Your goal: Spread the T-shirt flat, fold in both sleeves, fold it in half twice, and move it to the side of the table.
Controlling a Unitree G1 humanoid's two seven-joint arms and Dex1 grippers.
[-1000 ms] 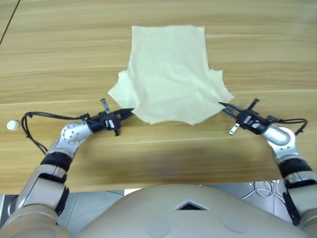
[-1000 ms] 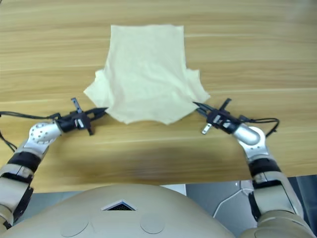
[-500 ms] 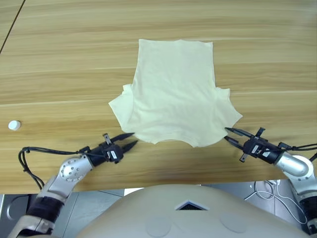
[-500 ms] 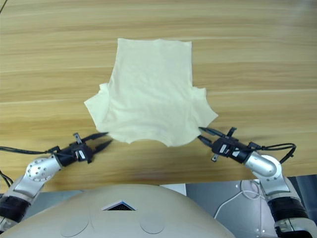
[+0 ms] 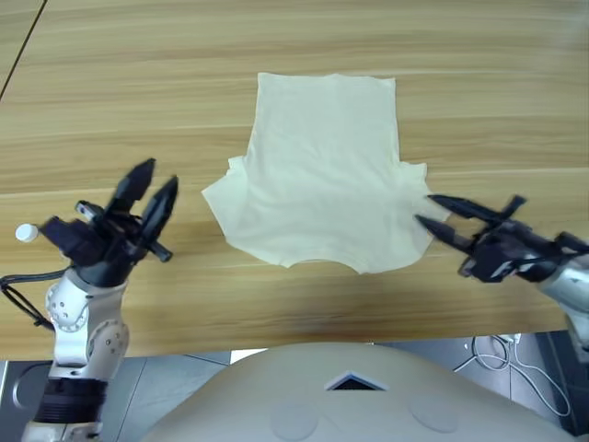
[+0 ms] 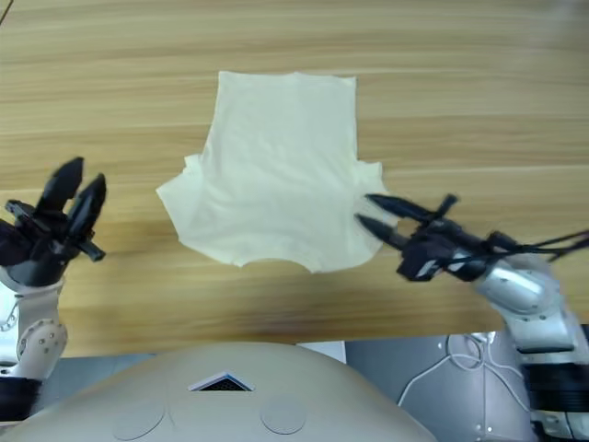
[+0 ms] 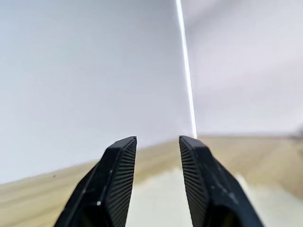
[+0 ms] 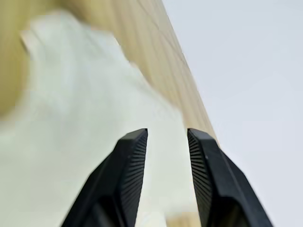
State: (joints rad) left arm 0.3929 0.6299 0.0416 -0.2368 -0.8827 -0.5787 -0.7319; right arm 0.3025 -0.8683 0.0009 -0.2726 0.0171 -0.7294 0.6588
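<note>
- While lying flat, T-shirt (image 5: 327, 175) is pointing its hem at table's (image 5: 276, 37) far edge.
- Left gripper (image 5: 158, 175), right gripper (image 5: 425, 208) are gaping, holding nothing.
- Left eye view is catching a white cap (image 5: 26, 233).

one t-shirt (image 5: 327, 170), one table (image 5: 138, 74), one small white cap (image 5: 26, 233), one left hand (image 5: 158, 175), one right hand (image 5: 425, 208).

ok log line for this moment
T-shirt flat on table, sleeves unfolded | left end effector open, empty | right end effector open, empty, by T-shirt

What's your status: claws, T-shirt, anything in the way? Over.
Left claw open, empty, left of the T-shirt. Right claw open, empty, by its right sleeve. T-shirt flat on table, sleeves unfolded. Small white cap far left, clear of it.
</note>
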